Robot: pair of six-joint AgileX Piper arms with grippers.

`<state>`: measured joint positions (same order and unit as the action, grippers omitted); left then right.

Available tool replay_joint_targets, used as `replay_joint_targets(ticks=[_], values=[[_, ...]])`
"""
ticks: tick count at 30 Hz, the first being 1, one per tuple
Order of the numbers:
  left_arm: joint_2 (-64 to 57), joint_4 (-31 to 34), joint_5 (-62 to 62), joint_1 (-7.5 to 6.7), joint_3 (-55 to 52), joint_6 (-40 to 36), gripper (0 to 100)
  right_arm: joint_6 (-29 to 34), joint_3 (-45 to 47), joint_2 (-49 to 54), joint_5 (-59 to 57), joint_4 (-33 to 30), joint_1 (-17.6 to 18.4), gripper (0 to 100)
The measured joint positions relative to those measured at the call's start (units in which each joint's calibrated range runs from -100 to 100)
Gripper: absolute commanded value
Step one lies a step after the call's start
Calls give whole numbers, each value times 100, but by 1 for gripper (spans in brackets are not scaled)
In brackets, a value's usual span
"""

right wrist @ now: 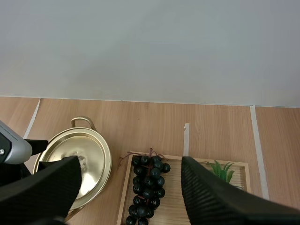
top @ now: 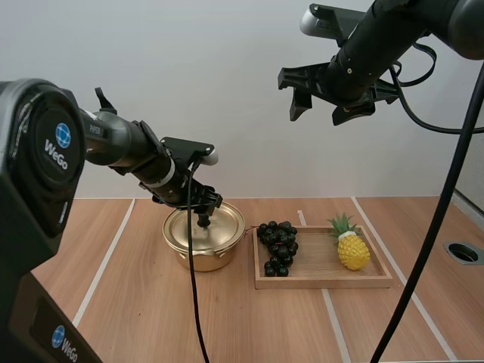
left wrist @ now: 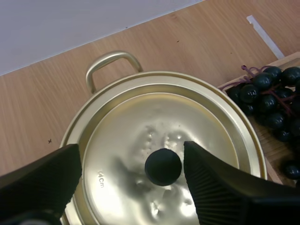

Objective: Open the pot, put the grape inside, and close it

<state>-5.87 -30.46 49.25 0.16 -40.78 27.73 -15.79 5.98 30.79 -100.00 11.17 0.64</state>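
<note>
Nearest: left gripper (left wrist: 131, 164), fingers wide apart, down low over the lid (left wrist: 140, 117) of the gold pot (top: 203, 246). Black knob (left wrist: 162, 167) right between the fingers, not pinched yet. Lid still on, so step 1 not done.

Handling, prob.: thin shiny metal, light but hard & slippy; small round knob the only good spot to grab. Best to squeeze the knob in the middle & lift straight up, else a slip or a tilt. Pot maybe light too: no sideways pull.

Next, just beside the pot, on its right: wooden tray (top: 325, 281) w/ the bunch of grapes (top: 277, 246) on the end close to the pot. Dark, round, bumpy, prob. light; best grabbed from above at the thick middle. Farther along the tray: toy pineapple (top: 352, 248), apart from the grapes, not in the way.

Farthest & high up: right gripper (top: 321, 106), fingers wide apart, holding nothing, well above the tray. Only snag: left gripper low over the pot, so care needed w/ that arm there.
</note>
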Motion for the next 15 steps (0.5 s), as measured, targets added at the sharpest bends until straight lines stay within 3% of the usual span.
replay_joint_targets(ticks=[15], values=[[495, -351, 173, 0, 0, 396, 100, 0, 0, 0, 0, 0, 0, 100]])
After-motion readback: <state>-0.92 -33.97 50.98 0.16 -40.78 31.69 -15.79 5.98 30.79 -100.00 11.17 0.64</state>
